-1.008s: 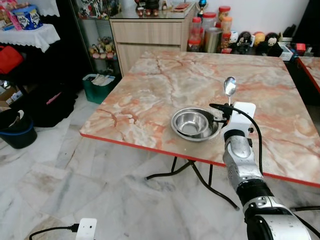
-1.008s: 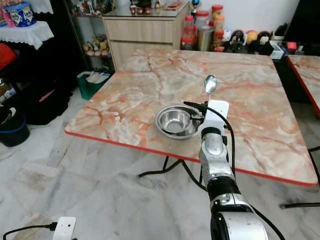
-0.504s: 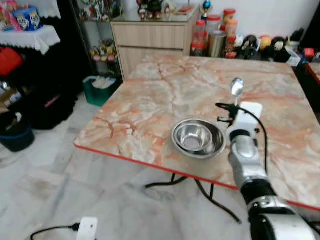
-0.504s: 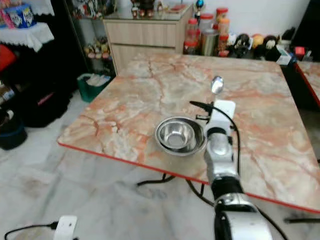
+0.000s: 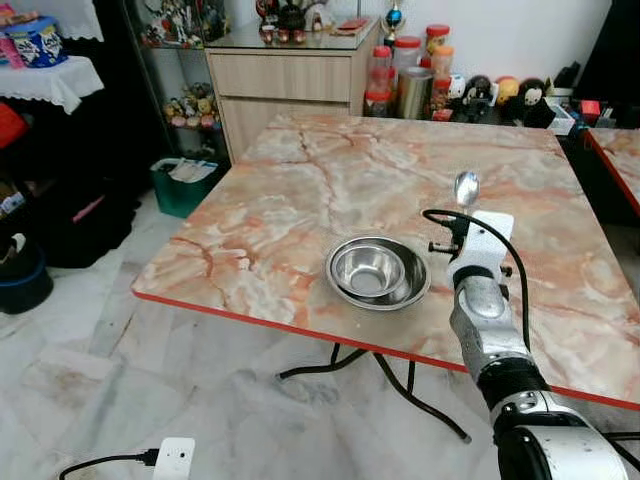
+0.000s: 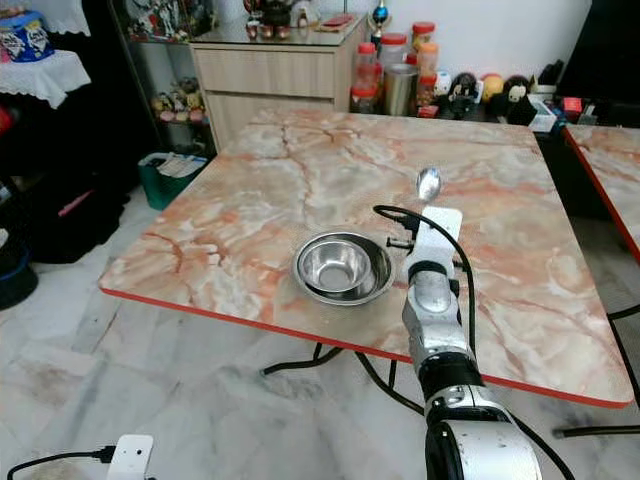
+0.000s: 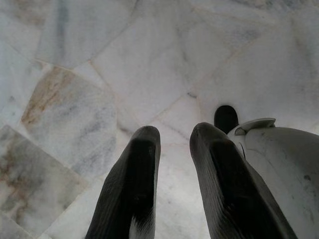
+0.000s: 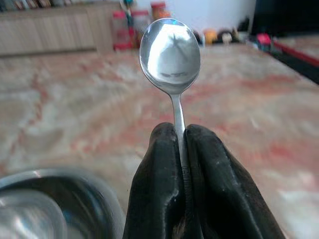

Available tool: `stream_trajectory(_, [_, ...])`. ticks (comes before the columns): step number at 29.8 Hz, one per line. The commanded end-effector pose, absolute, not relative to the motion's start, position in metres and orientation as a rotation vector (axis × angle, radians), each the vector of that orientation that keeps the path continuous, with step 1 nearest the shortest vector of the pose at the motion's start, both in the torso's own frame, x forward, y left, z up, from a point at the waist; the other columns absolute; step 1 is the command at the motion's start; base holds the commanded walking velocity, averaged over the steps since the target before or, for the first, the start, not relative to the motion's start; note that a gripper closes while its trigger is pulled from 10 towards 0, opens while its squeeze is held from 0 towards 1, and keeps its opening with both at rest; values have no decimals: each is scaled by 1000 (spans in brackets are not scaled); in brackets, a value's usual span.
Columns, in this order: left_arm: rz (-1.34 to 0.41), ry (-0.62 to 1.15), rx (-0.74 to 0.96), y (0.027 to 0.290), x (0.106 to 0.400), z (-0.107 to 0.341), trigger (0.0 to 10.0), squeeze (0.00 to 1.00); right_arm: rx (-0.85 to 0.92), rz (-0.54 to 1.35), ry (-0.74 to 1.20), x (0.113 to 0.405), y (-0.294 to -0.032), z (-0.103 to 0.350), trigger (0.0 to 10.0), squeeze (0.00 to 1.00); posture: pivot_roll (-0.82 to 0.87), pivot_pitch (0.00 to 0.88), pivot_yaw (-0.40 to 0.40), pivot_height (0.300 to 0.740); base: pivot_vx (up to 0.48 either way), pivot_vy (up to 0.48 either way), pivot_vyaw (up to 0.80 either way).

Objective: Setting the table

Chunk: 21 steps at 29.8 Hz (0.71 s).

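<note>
While the marble counter [image 5: 330,190] carries two nested steel bowls [image 5: 377,272] near its front edge, the right gripper [image 8: 180,149] hovers just beside the bowls, jaws clamped on an upright spoon [image 5: 466,187]. Setting it down well likely means tipping the handle flat and releasing it on bare marble alongside the bowls, clear of the rim. The right wrist view reveals the pinch on the handle; the left gripper [image 7: 174,144], slightly parted and empty, hangs over the floor.
</note>
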State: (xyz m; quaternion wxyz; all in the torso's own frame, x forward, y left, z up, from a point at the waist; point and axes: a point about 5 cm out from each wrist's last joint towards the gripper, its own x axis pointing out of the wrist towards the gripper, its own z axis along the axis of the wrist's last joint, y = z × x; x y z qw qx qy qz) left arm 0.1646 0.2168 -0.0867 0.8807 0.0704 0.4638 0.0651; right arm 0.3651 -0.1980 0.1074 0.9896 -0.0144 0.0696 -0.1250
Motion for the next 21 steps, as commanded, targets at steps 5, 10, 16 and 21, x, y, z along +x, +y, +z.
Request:
stream_trajectory(5, [141,977,138,222,163,-87,10000,0,-43,-287,200,363,-218,105,10000,0,65,0,36,740,0,0,0])
stream_trajectory(10, [141,977,138,222,163,-87,10000,0,-43,-287,200,363,-218,105,10000,0,65,0,36,740,0,0,0])
stream_trajectory(16, [128,981,136,219,163,-87,10000,0,-95,-132,304,364,-212,96,10000,0,65,0,39,740,0,0,0])
stream_trajectory(21, [121,982,139,219,164,-87,10000,0,-81,-91,376,361,-203,82,10000,0,69,0,38,740,0,0,0])
